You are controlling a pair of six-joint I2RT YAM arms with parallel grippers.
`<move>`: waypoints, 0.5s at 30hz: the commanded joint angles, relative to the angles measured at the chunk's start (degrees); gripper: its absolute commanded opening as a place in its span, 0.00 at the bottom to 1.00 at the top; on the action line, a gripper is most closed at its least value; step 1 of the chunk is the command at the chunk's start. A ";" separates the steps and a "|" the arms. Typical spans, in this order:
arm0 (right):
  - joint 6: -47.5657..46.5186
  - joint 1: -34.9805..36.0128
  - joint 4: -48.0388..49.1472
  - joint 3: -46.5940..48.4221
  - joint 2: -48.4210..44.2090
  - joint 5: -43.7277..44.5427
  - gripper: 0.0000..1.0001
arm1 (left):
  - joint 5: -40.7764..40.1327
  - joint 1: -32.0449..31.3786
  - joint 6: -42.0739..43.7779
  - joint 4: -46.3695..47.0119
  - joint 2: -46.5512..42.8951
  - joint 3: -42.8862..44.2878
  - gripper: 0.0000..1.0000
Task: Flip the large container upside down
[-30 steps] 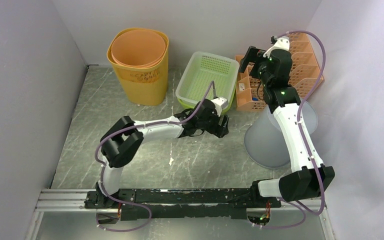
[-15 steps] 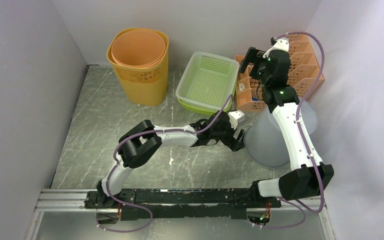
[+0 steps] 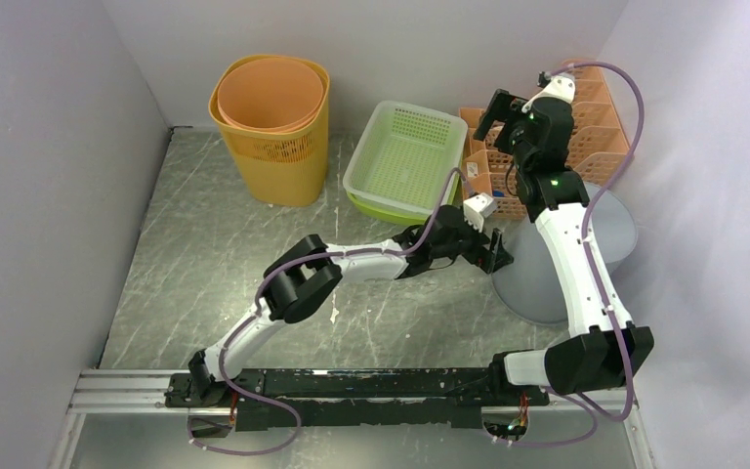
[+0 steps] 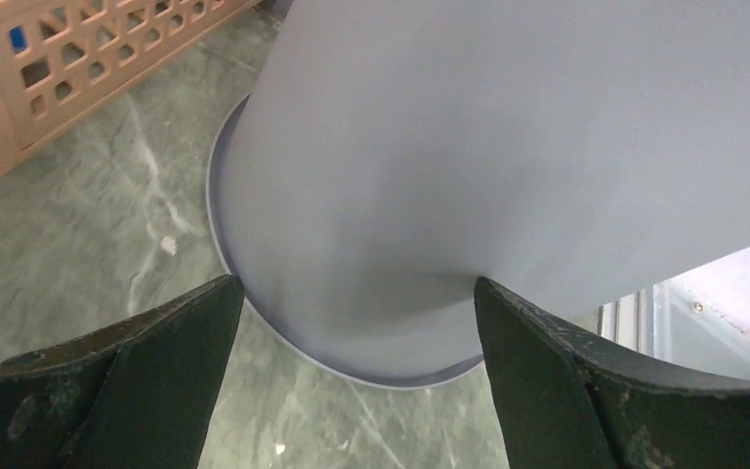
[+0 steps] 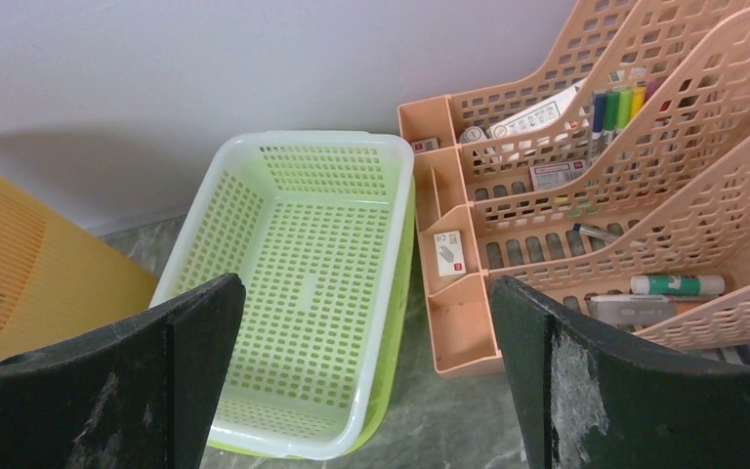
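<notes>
The large container is a pale grey bucket on the table at the right, partly hidden behind my right arm. In the left wrist view its wall fills the frame and its lower rim meets the floor. My left gripper is open, with a finger on each side of the bucket's lower part, at or very near its wall. My right gripper is open and empty, held high above the table near the back. It looks down on the green basket.
A yellow bin with an orange bin nested inside stands at the back left. A green basket sits at the back centre. An orange desk organiser with pens stands at the back right. Walls close in on three sides.
My left arm has stretched right from the table's middle until its open fingers reach the bucket. The bucket looks shifted or tipped to the right. My right arm has barely moved.
</notes>
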 commanded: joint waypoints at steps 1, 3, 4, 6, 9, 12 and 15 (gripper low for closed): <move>-0.38 -0.73 1.38 0.52 -2.01 2.41 1.00 | 3.47 -0.39 -1.16 0.88 4.27 8.22 1.00; -0.53 -1.05 1.27 0.51 -2.19 2.74 1.00 | 4.40 -0.30 0.31 -2.80 5.58 11.43 1.00; -0.61 -1.28 1.26 0.61 -2.24 2.52 1.00 | 4.15 -0.30 1.20 -3.77 5.18 11.24 1.00; -0.86 -1.28 1.01 0.90 -2.20 1.98 1.00 | 3.79 -0.07 2.49 -4.39 2.60 7.83 1.00; -1.37 -1.40 0.47 1.26 -1.47 1.32 1.00 | 1.52 0.23 5.11 -7.46 -4.66 0.05 1.00; -1.38 -1.40 0.16 1.19 -0.41 -0.14 1.00 | -2.30 0.27 10.26 -13.37 -12.20 -7.98 1.00; -0.46 -1.44 1.07 -0.41 0.01 -1.37 1.00 | -5.98 0.59 13.69 -19.31 -20.43 -13.17 1.00</move>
